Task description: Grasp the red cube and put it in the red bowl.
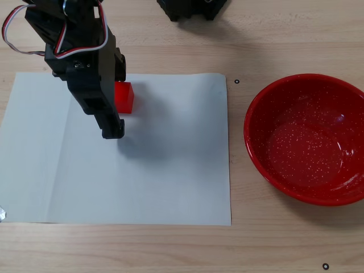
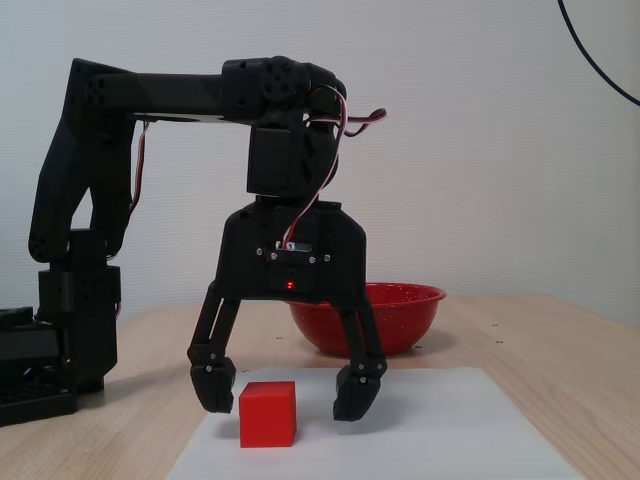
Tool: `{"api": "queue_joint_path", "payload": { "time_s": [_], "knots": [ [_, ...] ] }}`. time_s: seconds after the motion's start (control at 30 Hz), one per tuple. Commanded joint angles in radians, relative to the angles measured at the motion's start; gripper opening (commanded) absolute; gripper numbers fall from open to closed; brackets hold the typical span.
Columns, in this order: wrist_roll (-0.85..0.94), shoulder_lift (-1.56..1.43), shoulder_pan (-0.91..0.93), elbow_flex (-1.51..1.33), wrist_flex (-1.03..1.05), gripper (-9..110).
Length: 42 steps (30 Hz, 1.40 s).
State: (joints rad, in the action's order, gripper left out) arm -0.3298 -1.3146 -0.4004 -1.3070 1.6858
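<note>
The red cube (image 1: 126, 97) (image 2: 268, 414) stands on a white sheet of paper (image 1: 153, 170) (image 2: 420, 430). My black gripper (image 1: 116, 101) (image 2: 285, 398) is open and hangs over the cube, with one finger on each side of it. In a fixed view the fingertips (image 2: 357, 392) reach down to about the level of the cube's top and stand apart from its sides. In a fixed view from above the arm hides part of the cube. The red bowl (image 1: 259, 153) (image 2: 400, 325), glossy with white speckles inside, stands empty off the paper, at the right in that view.
The table is light wood (image 1: 170, 244). The arm's black base (image 2: 60, 350) stands at the left in a fixed view. A dark object (image 1: 190, 8) sits at the table's far edge in a fixed view. Small black marks (image 1: 236, 81) dot the wood.
</note>
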Motion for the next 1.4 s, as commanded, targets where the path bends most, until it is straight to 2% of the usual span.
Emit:
{"api": "queue_joint_path", "payload": {
  "time_s": [0.0, 0.2, 0.43, 0.87, 1.13, 1.37],
  "knots": [
    [0.008, -0.146, 0.008, 0.017, 0.023, 39],
    [0.018, -0.147, 0.006, -0.021, 0.000, 41],
    [0.017, -0.141, 0.005, -0.031, -0.021, 33],
    [0.002, -0.132, -0.015, -0.029, -0.035, 31],
    [-0.025, -0.143, -0.002, -0.025, 0.002, 2],
    [-0.008, -0.195, 0.002, -0.041, 0.038, 0]
  ]
}}
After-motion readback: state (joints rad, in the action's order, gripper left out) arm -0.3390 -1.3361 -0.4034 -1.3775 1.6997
